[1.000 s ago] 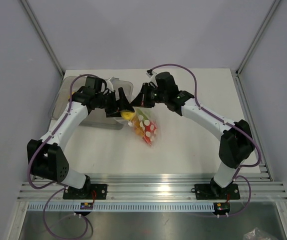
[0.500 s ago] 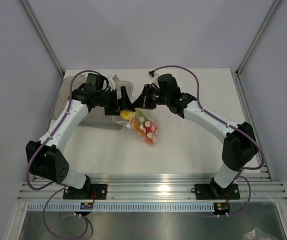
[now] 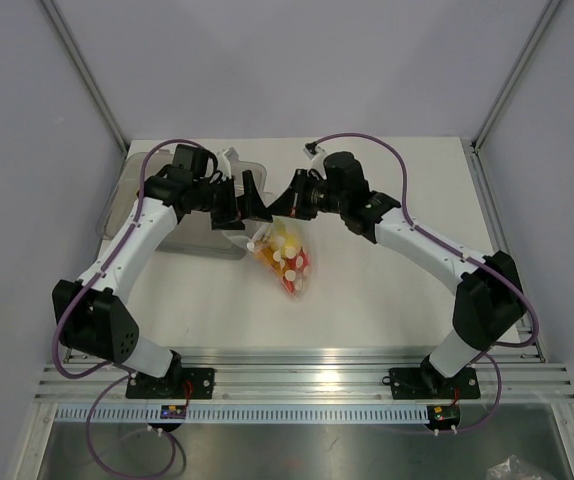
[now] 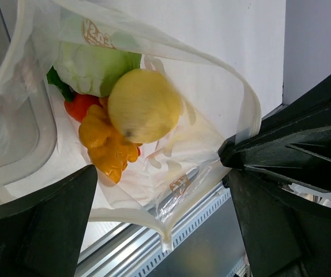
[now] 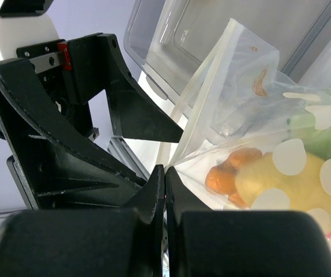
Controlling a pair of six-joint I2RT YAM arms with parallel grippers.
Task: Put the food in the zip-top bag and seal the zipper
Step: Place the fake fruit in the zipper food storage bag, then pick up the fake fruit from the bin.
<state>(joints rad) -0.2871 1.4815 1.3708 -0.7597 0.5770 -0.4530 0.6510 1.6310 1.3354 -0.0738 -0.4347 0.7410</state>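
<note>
left claw (image 4: 158,166) spread wider, perhaps brushing bag (image 3: 287,265)

Food (image 4: 144,105) lies inside the bag (image 3: 287,266); bin (image 3: 199,240) seemingly just behind.

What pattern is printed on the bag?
The bag is clear plastic with white round dots, shown best in the right wrist view.

A white bench (image 3: 387,300) stands inside plain lavender-grey walls (image 3: 297,60), with slim metal posts (image 3: 85,70) at the corners and ribbed aluminium rails (image 3: 307,372) along its near edge.
</note>
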